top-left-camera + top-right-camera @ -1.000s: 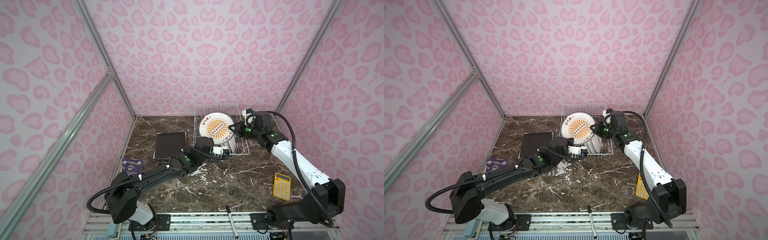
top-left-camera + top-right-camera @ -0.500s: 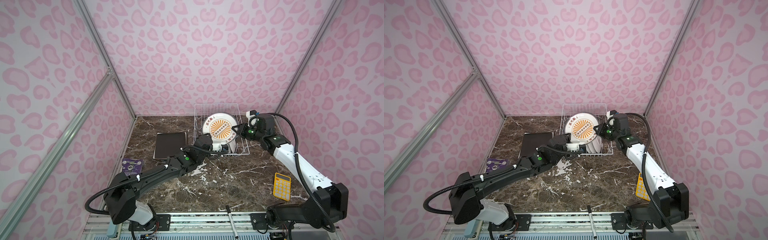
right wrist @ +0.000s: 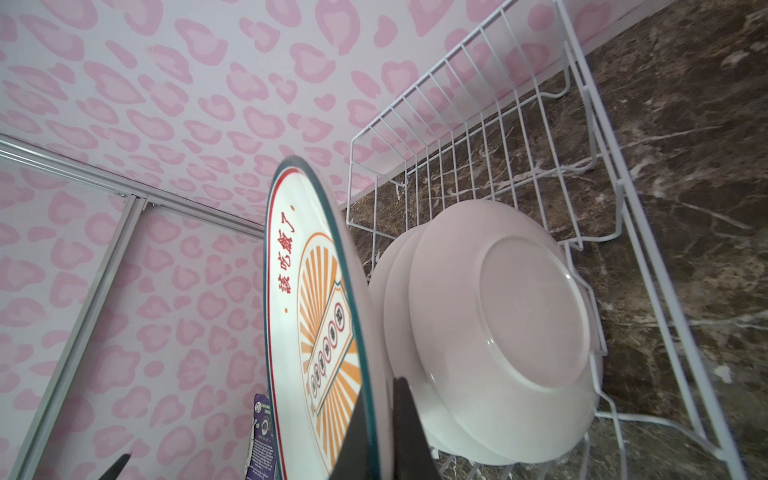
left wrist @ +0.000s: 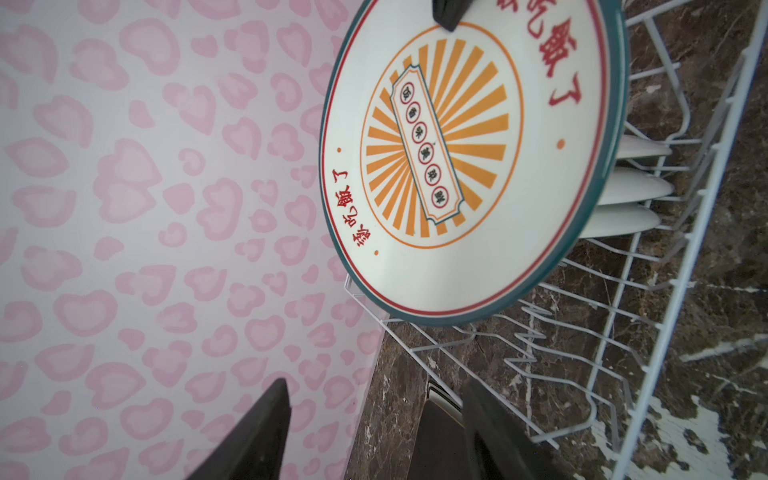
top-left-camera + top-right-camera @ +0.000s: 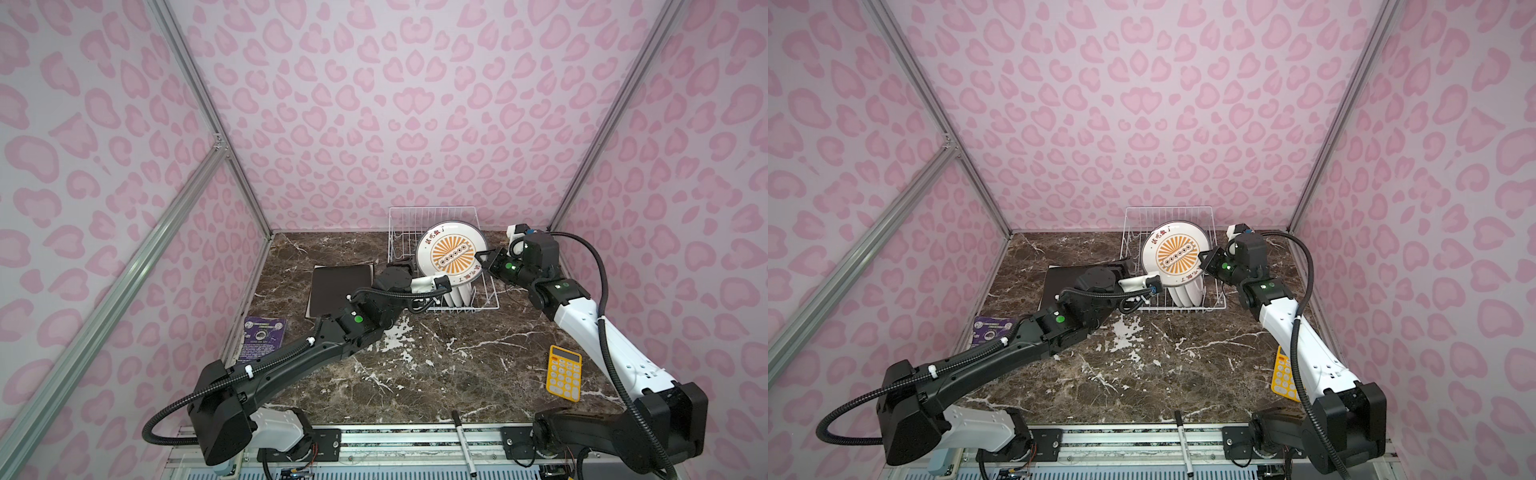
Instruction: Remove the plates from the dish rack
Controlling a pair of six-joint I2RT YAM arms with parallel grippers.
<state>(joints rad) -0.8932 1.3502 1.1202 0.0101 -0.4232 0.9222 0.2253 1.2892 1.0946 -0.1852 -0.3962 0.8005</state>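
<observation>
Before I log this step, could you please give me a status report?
Left hand open, empty. Right hand shut on rim of sunburst plate, upright over dish rack. Three white plates slotted close beside it.

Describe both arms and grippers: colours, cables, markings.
Left arm: black links, white base link, black ribbed hose with white ties, green light. Right arm: white links, black joints, black hose, green lights. Left gripper and right gripper: black tapered fingers.
</observation>
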